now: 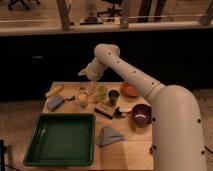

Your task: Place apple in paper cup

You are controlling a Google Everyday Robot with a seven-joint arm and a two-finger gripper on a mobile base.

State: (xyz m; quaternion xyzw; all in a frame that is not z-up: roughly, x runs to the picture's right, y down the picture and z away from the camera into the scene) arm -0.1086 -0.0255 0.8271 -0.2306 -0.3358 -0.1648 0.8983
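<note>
Roughly at the frame's centre, the end effector (89,80) hangs low over the far part of the table (125,145), just above a cluster of cups; whether it is wide, narrow or holding anything, I cannot tell. A small pale-yellow blob near the paper cup (81,101), left of the light green cup (102,93), may be the apple (82,94), though that is uncertain. An apple should handle as firm, smooth and fairly light, best pinched across its widest part. Being round, it has no real long axis; the paper cup stands upright, mouth upward, and would crush easily.
</note>
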